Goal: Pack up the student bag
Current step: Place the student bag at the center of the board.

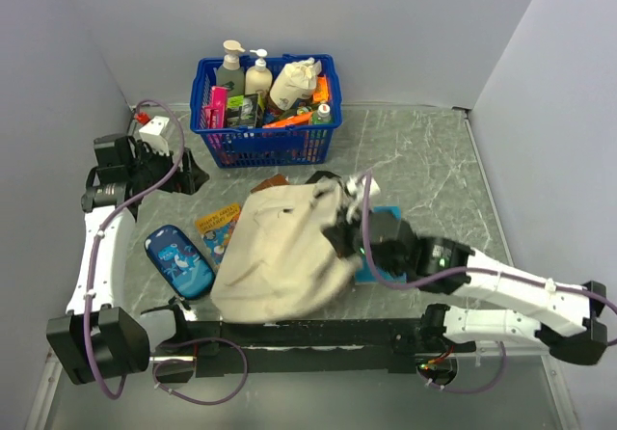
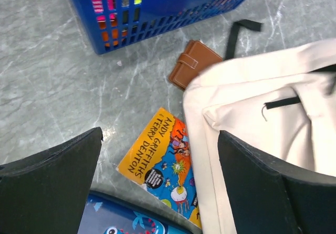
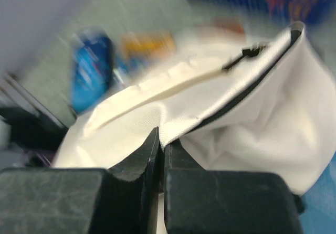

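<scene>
On student bag [image 1: 280, 256] rim, right gripper [image 3: 160, 138]

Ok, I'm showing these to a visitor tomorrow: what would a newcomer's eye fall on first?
The big beige bag slumped in the middle, its right edge pinched in the shut right gripper. Behind it, at the back, stands a blue basket crammed with bottles. The left gripper hangs open to the basket's left.

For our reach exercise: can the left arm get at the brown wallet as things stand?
Probably yes: the brown wallet lies mostly bare between blue basket and student bag; left jaws open.
</scene>
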Available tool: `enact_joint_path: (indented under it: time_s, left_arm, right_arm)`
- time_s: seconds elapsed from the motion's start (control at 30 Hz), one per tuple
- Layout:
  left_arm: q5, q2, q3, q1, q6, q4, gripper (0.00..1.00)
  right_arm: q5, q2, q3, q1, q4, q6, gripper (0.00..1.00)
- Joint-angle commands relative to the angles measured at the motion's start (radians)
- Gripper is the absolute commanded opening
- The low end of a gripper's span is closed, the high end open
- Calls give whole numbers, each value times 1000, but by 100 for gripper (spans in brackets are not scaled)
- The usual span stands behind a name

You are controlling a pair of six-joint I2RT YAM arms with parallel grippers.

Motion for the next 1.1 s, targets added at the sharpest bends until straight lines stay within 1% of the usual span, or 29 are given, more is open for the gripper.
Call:
enact_joint_path:
  time_s: [0.0, 0.07, 0.1, 0.13, 0.17, 0.2, 0.23, 0.27, 0.3, 0.43, 0.5, 0.57, 0.6, 0.63, 0.67, 0.7, 0.77, 0.83, 0.97, 1.07]
  left_arm:
    - [84, 24, 13, -24, 43, -12, 96]
    - [83, 33, 31, -59, 68, -37, 96]
    - [78, 44, 35, -111, 88, -49, 96]
    - [69, 46, 39, -137, 95, -49, 96]
    - [52, 49, 38, -167, 103, -48, 96]
    - [43, 56, 36, -231, 118, -42, 96]
    - [38, 61, 36, -260, 128, -34, 96]
    - [33, 69, 38, -286, 134, -29, 96]
    - [32, 90, 42, -337, 146, -29, 96]
    - [29, 151, 68, -443, 170, -20, 96]
    - [21, 179, 59, -498, 196, 17, 96]
    - [18, 191, 38, -529, 226, 73, 96]
    - [26, 205, 30, -549, 255, 93, 97]
    - [35, 211, 21, -555, 266, 112, 98]
    - [49, 222, 19, -558, 276, 124, 98]
    - [73, 255, 25, -559, 323, 117, 98]
    - [142, 285, 25, -560, 376, 113, 97]
    - [167, 320, 27, -569, 453, 101, 96]
    - [156, 375, 27, -587, 563, 106, 97]
    - [150, 417, 27, -596, 618, 115, 99]
  right_arm:
    - [62, -171, -322, -5, -130, 292, 20]
    - [53, -236, -393, -3, -202, 346, 33]
    - [53, -256, -433, -5, -217, 372, 42]
    - [53, -289, -444, -3, -233, 375, 63]
    - [65, -302, -445, -6, -248, 377, 72]
    - [79, -310, -426, -5, -295, 374, 82]
    - [94, -317, -410, -5, -312, 366, 85]
    - [108, -319, -390, -5, -331, 354, 86]
    - [140, -317, -345, -3, -364, 337, 87]
    - [238, -298, -214, -9, -454, 316, 87]
    - [247, -296, -172, -40, -437, 293, 85]
    - [203, -281, -155, -89, -365, 248, 83]
    - [170, -270, -145, -171, -336, 236, 80]
    - [58, -239, -143, -219, -307, 228, 79]
    - [6, -221, -145, -260, -240, 224, 77]
    - [-53, -201, -149, -331, -207, 224, 74]
    - [-154, -121, -148, -368, -131, 227, 72]
    - [-182, -40, -122, -385, -97, 222, 70]
    - [-223, 71, -70, -413, -52, 216, 70]
    - [-265, 121, -77, -452, 6, 237, 69]
